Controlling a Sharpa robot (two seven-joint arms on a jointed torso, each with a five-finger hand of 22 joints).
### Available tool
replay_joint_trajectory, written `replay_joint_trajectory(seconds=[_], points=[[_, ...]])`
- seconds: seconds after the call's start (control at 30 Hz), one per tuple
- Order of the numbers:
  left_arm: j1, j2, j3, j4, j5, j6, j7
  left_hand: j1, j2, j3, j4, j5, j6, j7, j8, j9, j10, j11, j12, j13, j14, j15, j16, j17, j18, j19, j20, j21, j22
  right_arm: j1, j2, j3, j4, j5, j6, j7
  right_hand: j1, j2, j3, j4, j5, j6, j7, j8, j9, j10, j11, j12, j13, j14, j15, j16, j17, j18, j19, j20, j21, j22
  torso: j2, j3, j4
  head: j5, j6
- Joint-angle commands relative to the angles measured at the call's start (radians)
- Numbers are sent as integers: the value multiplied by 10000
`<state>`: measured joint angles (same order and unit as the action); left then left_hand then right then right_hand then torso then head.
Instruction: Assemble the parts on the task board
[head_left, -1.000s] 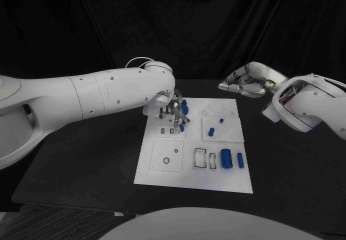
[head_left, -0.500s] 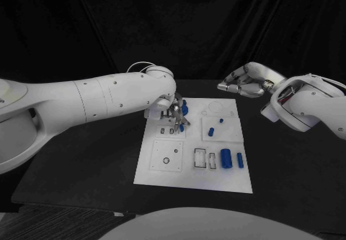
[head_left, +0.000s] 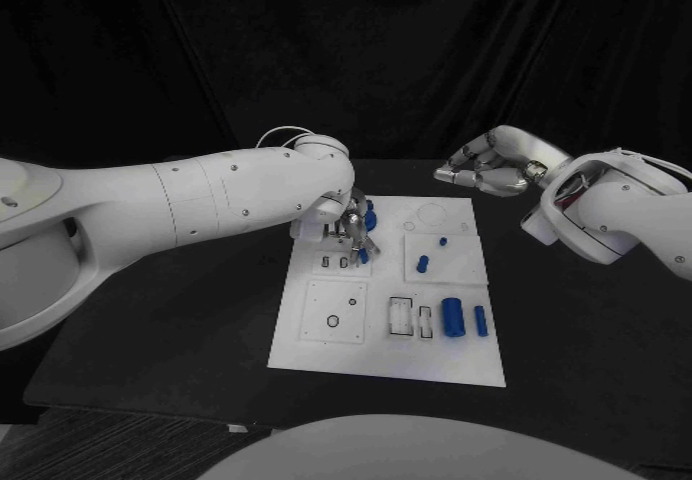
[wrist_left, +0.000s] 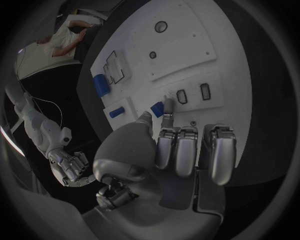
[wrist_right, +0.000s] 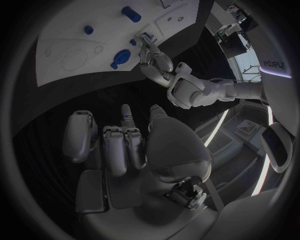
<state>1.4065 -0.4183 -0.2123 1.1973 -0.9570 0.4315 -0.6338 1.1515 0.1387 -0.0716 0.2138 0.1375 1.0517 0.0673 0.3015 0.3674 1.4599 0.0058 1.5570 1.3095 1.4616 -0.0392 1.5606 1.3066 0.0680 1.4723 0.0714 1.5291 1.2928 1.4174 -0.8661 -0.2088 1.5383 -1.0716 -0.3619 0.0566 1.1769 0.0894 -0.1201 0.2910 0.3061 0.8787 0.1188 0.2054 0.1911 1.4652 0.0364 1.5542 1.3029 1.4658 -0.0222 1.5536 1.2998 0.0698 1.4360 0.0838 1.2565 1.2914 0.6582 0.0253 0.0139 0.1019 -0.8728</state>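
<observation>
— Here, what are we looking at?

— The left hand (head_left: 351, 225) over the far left corner of the task board (head_left: 389, 355), which lies on the black counter (head_left: 188, 320). Thumb and a finger stand apart around a small blue part (wrist_left: 157, 109), not yet gripped, just beside a pair of small rectangular slots (wrist_left: 192, 93).

— Anything different from a second ago?

— Little. The left arm has rolled slightly and the hand has edged down toward the board; the part is still not pinched. That reads as a final alignment before picking the part up, not seating.

— Is the part in a slot yet?

— No; it is still beside the slots. Hard to say whether it is touching the board or just above it.

— And the other arm?

— The right hand (head_left: 485, 166) hovers beyond the board's far right corner, fingers curled in on nothing, unchanged.

— What else is on the board?

— A large blue cylinder (head_left: 453, 317) and a thin blue peg (head_left: 480, 321) lying near the right edge, another blue piece (head_left: 423, 264) mid-board. Much assembly seems to remain.
</observation>
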Motion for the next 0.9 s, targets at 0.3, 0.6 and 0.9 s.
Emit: replay_joint_trajectory(seconds=[0.3, 0.6, 0.9], points=[[-29, 29, 10, 11, 11, 152, 170, 375, -65, 174, -275, 224, 278, -54, -265, -12, 1109, -67, 138, 2613, 1092, -75, 102, 2642, -431, 208, -48, -1, 1867, -54, 12, 7, -41, -54, 86, -173, 208, 119, -270, 7, 124, -68, 71, 90, -138, 1056, 100, 166, 2679, 968, 9, -54, 2526, 54, -96, 22, -247, 1797, -4, -9, 2, 17, 2], [-40, 28, 10, -21, 11, 254, 174, 576, -132, 336, -497, 257, 355, -85, -394, 18, 1109, -99, 138, 2613, 1092, -105, 102, 2642, -425, 193, -75, -19, 1849, -74, 21, 7, -64, -54, 126, -194, 198, 127, -292, 5, 102, -73, 73, 89, -143, 1056, 101, 166, 2679, 945, 11, -117, 2476, 70, -127, 24, -319, 1776, -8, -4, 0, 34, 2], [-53, 9, 10, -14, 11, 315, 184, 708, -158, 464, -644, 274, 417, -109, -478, 42, 1109, -121, 138, 2613, 1092, -126, 102, 2642, -429, 211, -95, -18, 1868, -89, 39, 7, -89, -54, 154, -197, 196, 116, -316, -1, 99, -78, 74, 87, -146, 1056, 100, 166, 2679, 939, 11, -133, 2463, 74, -137, 25, -342, 1769, -6, -4, -5, 68, 2]])
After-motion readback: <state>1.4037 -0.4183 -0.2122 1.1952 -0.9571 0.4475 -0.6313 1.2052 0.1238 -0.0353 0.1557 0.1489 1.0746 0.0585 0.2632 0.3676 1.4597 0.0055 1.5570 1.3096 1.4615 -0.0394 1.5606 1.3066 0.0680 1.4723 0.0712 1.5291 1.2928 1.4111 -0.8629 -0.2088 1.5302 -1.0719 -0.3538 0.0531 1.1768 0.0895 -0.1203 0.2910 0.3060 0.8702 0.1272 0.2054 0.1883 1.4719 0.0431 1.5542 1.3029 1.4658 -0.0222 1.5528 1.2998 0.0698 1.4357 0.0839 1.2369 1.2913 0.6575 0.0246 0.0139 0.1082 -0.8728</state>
